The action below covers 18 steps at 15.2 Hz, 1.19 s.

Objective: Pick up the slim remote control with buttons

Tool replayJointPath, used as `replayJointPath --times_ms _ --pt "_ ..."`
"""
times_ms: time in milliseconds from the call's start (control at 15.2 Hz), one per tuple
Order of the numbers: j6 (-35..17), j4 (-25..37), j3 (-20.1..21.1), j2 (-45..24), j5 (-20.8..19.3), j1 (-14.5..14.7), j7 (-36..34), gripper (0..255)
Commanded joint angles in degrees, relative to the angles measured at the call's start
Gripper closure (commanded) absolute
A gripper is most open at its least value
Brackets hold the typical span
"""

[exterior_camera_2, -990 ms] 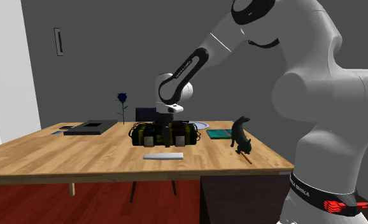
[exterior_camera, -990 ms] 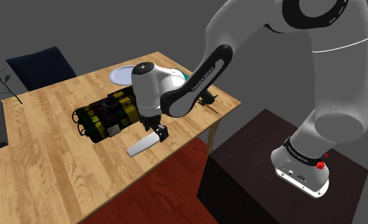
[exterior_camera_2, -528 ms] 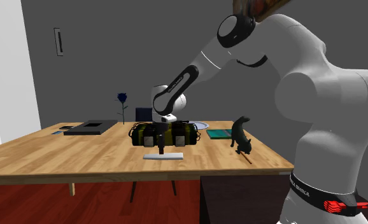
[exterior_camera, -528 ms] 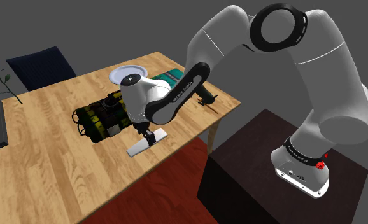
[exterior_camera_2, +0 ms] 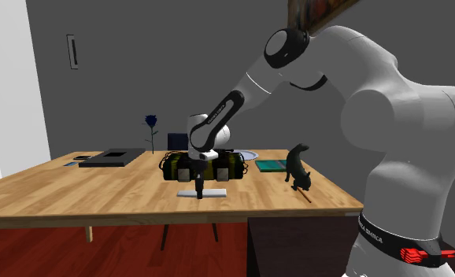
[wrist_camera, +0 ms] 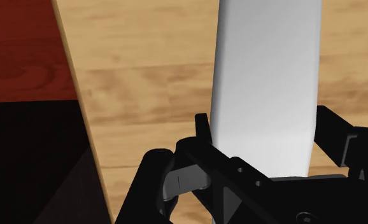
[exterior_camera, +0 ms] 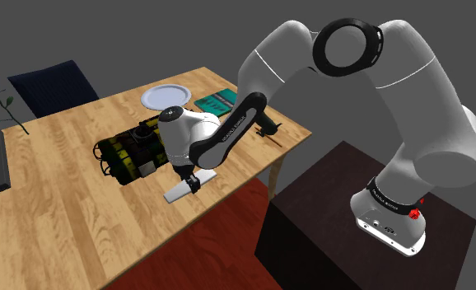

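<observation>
End effector (exterior_camera: 193, 180) lowered astride remote (exterior_camera: 176, 194).

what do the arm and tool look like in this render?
White, rounded arm links with dark joints, one a black ring. The dark forearm band carries small white lettering; red marks sit at the base. The tool is mostly black.

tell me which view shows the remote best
The wrist view: the remote looms large, a plain white slab at the tool. The shoulder view shows it small, partly behind the tool; the second exterior view, edge-on, as a thin strip.
</observation>
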<state>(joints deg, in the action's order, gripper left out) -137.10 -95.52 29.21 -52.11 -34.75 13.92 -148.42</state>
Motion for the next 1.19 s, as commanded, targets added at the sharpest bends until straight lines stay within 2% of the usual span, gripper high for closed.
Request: replayJointPath --times_ms 0,528,1122 --pt "-0.09 0.03 -0.06 -0.10 -0.06 0.03 -0.03 255" --pt "-0.11 0.05 -0.08 -0.14 -0.07 0.08 -0.08 255" --pt "3.27 -1.98 2.56 5.11 2.26 -1.89 1.07 255"
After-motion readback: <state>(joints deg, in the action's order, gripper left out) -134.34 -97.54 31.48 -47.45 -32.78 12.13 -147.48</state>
